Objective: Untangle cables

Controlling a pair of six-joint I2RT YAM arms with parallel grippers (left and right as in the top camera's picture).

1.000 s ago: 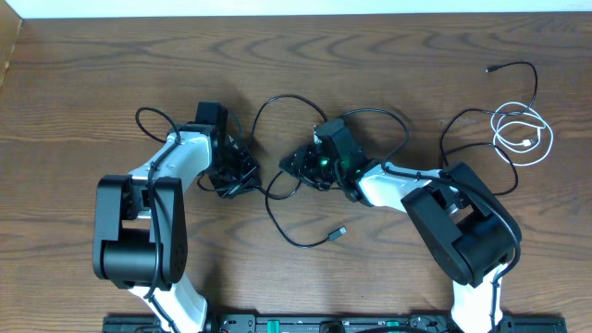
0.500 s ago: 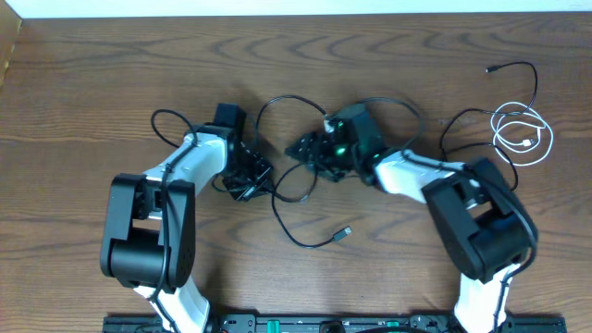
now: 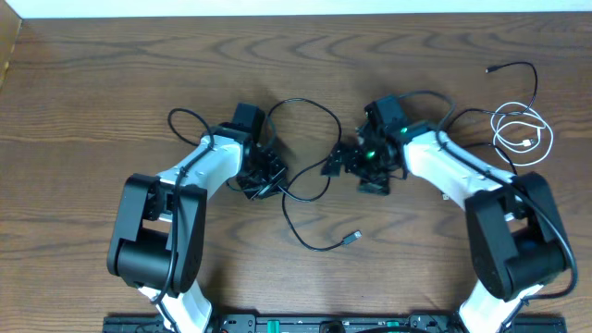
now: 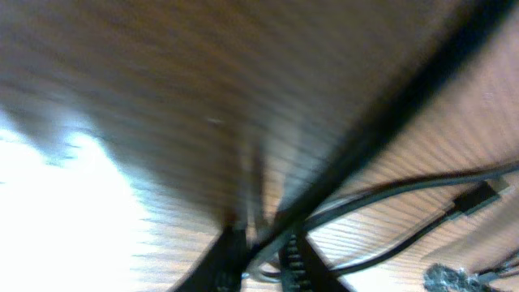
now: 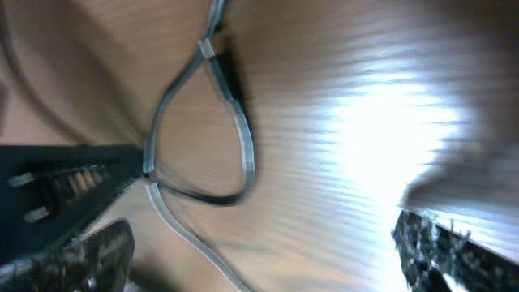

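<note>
A long black cable (image 3: 298,102) loops across the middle of the table, and its plug (image 3: 353,238) lies toward the front. My left gripper (image 3: 264,178) is low over the cable's left part. In the left wrist view the jaws (image 4: 263,259) stand narrow with the black cable (image 4: 365,138) loose between them. My right gripper (image 3: 356,166) is open just right of the loop. Its fingers (image 5: 49,243) stand far apart, and a stretch of cable (image 5: 243,154) lies on the wood between them, untouched. The white cable (image 3: 523,134) lies coiled at the far right.
A thin black cord with a small plug (image 3: 490,69) runs past the white coil at the back right. Thicker black wires hang along both arms. The table's back edge (image 3: 296,13) is close behind the work.
Both arms have shifted right across the table. The right gripper has opened wide and let go of the cable. The left gripper has carried its part of the cable rightward.
</note>
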